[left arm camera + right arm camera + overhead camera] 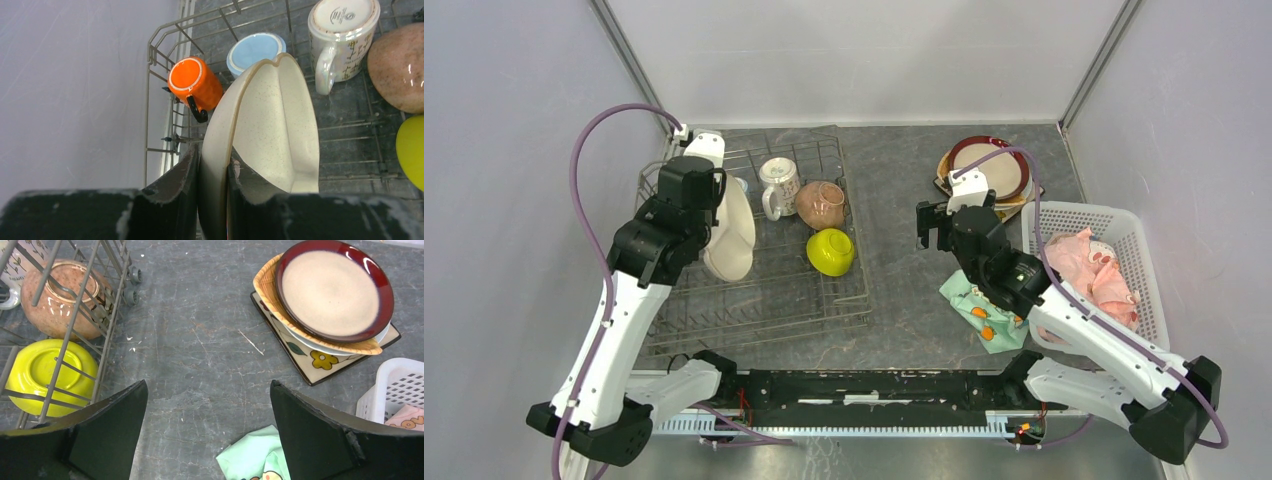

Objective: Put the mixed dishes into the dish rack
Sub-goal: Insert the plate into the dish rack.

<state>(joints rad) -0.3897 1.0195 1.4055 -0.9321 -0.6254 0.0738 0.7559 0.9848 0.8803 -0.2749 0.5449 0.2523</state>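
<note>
Five pieces sit in the dish rack [764, 300] already: orange mug [195, 85], light-blue mug [252, 50], white patterned mug [340, 35], tan bowl [397, 65] and lime-green bowl [830, 251]. The sixth is the sketchy one.

The left gripper [212, 165] is pinching the cream three-section plate [272, 130] by its rim, standing it on edge over the rack's left side, right beside the orange and blue mugs. With that thin a pinch, I'd guess the plate could swivel or slip, clip a mug, or miss the tines and flop flat. Can't tell if its lower edge is touching the wires.

The right gripper [207, 387] hangs spread wide with nothing in it, over the table between the rack and the red-rimmed plate [332, 290] stack.
</note>
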